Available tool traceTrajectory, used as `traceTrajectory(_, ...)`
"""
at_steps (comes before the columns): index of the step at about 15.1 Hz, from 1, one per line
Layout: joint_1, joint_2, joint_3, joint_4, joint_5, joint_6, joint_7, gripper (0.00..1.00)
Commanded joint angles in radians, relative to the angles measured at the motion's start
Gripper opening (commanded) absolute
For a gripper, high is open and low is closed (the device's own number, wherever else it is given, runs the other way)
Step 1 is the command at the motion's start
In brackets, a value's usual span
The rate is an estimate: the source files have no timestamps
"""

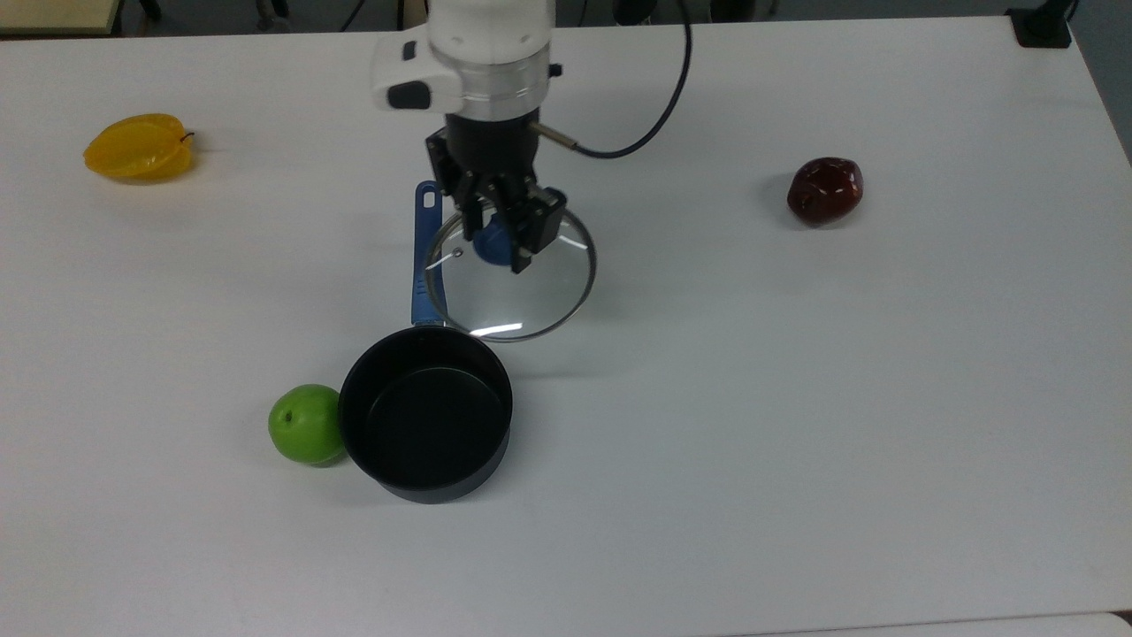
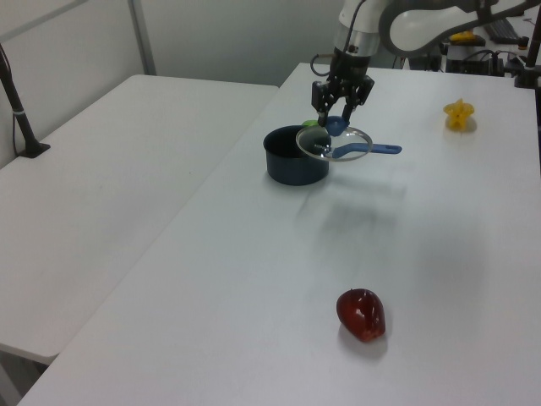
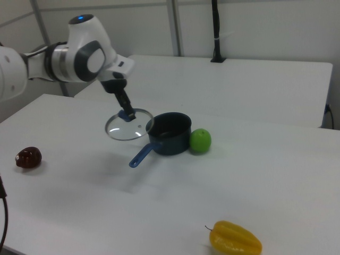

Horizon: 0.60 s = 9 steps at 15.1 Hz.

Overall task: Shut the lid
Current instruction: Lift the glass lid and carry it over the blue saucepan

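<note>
The gripper [image 1: 501, 232] is clamping the blue knob of the glass lid [image 1: 510, 279], carrying it in the air; in the top view, the open saucepan [image 1: 426, 425] is lying toward seven o'clock.

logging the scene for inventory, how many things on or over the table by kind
Fruit: 3, the yellow starfruit, the green apple and the dark red fruit.
Cookware: 2, the saucepan and the lid, held in the air by the gripper.
Total: 5.
</note>
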Motion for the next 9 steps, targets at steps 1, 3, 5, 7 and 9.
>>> traceTrajectory(1, -0.040, 0.110, -0.001, 0.131, 0.010, -0.031, -0.029, 0.34)
traceTrajectory(3, -0.065, 0.159, -0.001, 0.182, 0.007, -0.031, -0.034, 0.34)
traceTrajectory(5, -0.079, 0.187, -0.001, 0.215, 0.007, -0.030, -0.034, 0.34)
traceTrajectory(7, -0.083, 0.190, -0.001, 0.220, 0.007, -0.030, -0.035, 0.34)
traceTrajectory(9, -0.083, 0.194, -0.002, 0.222, 0.008, -0.028, -0.034, 0.34)
